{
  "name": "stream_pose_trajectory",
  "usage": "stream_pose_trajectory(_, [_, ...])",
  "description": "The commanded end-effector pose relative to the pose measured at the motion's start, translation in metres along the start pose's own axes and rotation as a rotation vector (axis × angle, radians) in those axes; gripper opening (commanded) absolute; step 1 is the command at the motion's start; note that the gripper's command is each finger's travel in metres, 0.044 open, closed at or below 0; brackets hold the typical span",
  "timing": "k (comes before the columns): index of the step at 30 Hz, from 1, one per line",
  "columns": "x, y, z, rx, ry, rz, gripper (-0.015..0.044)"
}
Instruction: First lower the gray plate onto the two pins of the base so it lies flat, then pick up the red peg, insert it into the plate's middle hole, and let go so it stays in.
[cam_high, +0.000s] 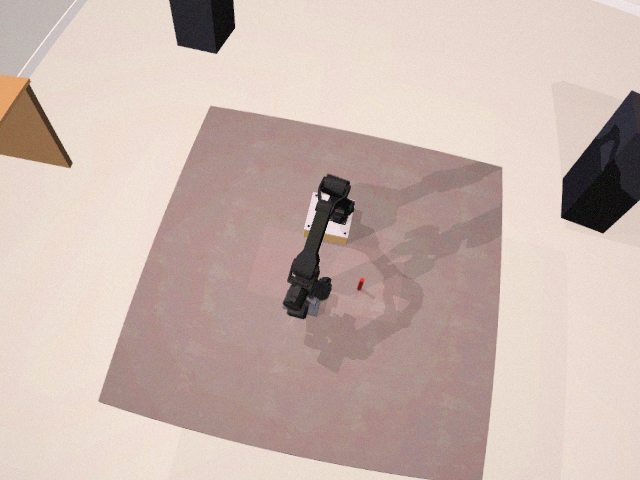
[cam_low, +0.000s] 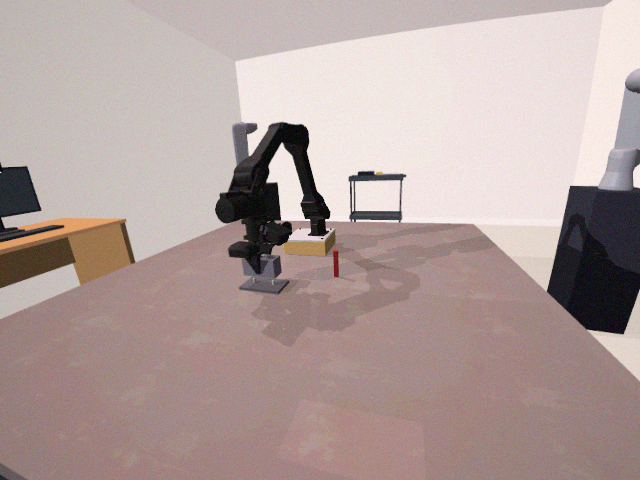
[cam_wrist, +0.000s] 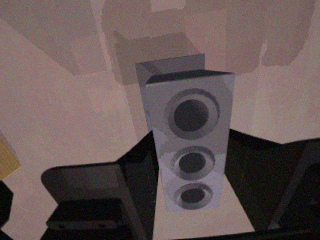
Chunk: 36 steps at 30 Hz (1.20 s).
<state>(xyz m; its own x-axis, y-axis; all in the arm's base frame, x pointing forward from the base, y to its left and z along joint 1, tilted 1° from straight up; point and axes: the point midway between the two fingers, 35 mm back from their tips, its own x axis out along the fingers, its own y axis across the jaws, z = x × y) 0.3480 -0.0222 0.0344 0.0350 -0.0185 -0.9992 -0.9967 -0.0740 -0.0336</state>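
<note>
We had the jaws clamped on the plate (cam_high: 313, 305) (cam_low: 272, 267) (cam_wrist: 192, 142), one finger along each side of it. The plate hung just above the base (cam_low: 263, 287) (cam_wrist: 172, 65), looking roughly level, its three holes in a row facing up. Two pale pins (cam_low: 273, 282) showed in the gap between plate and base; we could not tell whether their tips had entered the holes. The plate was not down flat on the base.

The base lay flat on the table (cam_high: 206, 335) (cam_low: 206, 387) (cam_wrist: 50, 90). Our peg (cam_high: 360, 284) (cam_low: 336, 263) stood upright on the table, apart from the base and from the jaws, the plate's middle hole without it. The arm (cam_high: 316, 235) (cam_low: 305, 170) reached over from its white-topped block (cam_high: 325, 238) (cam_low: 305, 248) (cam_wrist: 6, 157), bending down to the plate. The arm's shadow fell across the table, near the peg.
</note>
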Motion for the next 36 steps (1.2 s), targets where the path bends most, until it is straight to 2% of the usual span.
stream_pose_trajectory(1, [0.004, 0.001, 0.0, -0.007, 0.002, 0.002, 0.0])
stream_pose_trajectory(14, [0.024, 0.001, 0.0, -0.007, 0.002, 0.002, 0.0])
stream_pose_trajectory(23, [0.021, -0.001, 0.0, 0.0, 0.0, -0.002, 0.0])
stream_pose_trajectory(36, [0.021, -0.001, 0.0, 0.0, 0.0, -0.002, 0.0341])
